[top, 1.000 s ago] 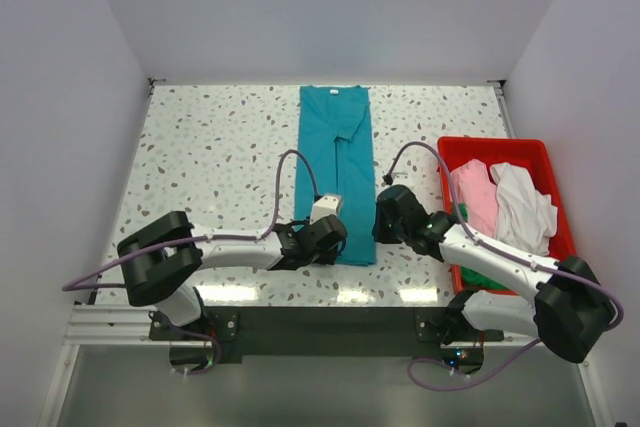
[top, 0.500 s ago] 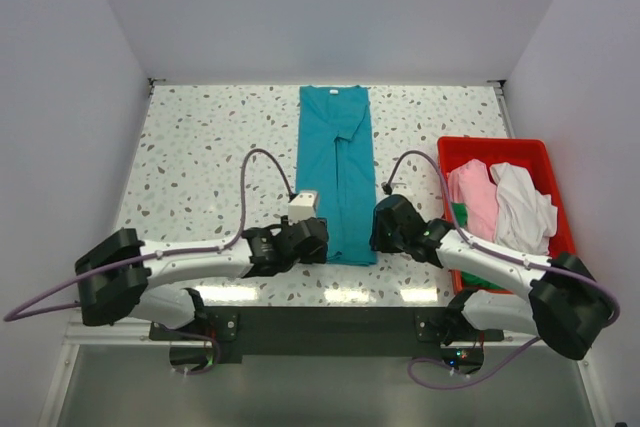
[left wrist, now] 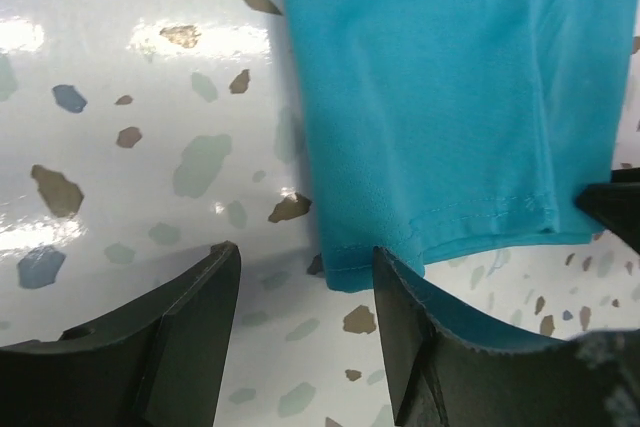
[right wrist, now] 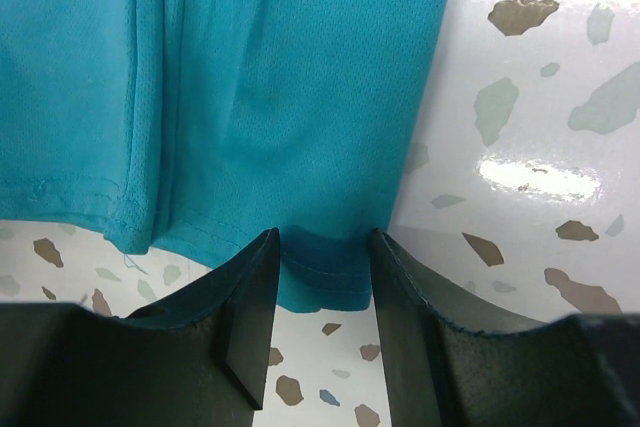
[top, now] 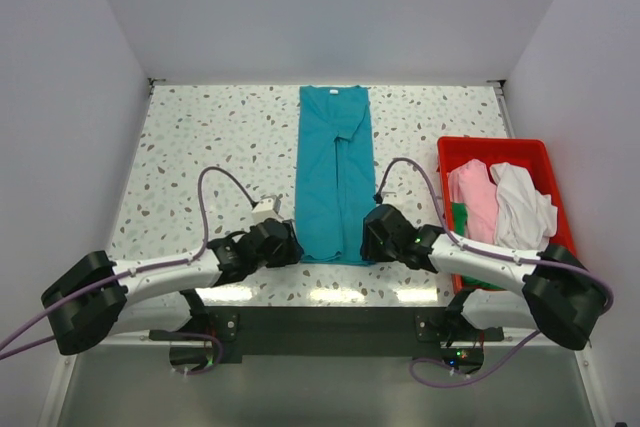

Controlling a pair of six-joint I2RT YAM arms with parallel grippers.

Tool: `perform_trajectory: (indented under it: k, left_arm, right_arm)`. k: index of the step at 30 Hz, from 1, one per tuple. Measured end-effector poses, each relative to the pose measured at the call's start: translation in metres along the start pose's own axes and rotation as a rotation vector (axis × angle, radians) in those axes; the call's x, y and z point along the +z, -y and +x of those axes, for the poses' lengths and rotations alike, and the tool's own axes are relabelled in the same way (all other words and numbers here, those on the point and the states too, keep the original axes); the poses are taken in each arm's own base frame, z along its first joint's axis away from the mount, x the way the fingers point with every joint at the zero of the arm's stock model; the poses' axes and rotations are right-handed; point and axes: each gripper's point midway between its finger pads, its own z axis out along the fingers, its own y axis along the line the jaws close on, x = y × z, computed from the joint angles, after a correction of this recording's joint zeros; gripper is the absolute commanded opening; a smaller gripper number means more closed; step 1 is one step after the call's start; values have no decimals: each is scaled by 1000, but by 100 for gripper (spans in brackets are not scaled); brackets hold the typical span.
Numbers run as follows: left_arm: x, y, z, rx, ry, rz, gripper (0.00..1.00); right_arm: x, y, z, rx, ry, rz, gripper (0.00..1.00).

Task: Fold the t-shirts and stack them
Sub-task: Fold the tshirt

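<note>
A teal t-shirt, folded into a long narrow strip, lies flat in the middle of the table with its collar at the far end. My left gripper is open at the near left corner of its hem. In the left wrist view the gripper straddles that hem corner on the table. My right gripper is open at the near right hem corner. In the right wrist view the gripper has the teal hem lying between its fingers. Pink, white and green shirts lie crumpled in the bin.
A red plastic bin stands at the right side of the speckled table. White walls close in the table on the left, back and right. The table's near edge runs just in front of both grippers.
My left gripper has slid left, off the shirt's hem to its left corner. My right gripper has moved slightly nearer and left onto the right hem corner. The shirt has not moved.
</note>
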Motion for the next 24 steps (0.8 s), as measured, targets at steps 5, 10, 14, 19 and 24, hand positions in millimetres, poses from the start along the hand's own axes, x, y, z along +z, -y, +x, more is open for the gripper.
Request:
perform_trajectory:
  k: [5, 10, 14, 19, 24]
  left_arm:
    - [3, 11, -3, -26, 6, 59, 60]
    - [5, 13, 0, -34, -3, 87, 59]
    - [5, 17, 0, -36, -2, 111, 59]
    - [-1, 23, -4, -50, 19, 164, 61]
    - [-1, 25, -5, -42, 22, 176, 60]
  right_arm:
    - [0, -1, 6, 0, -9, 0, 46]
    - [0, 0, 11, -4, -15, 3, 45]
    - [0, -1, 13, -12, -13, 4, 43]
    - [1, -1, 13, -13, -8, 13, 32]
    - [2, 1, 14, -13, -6, 23, 19]
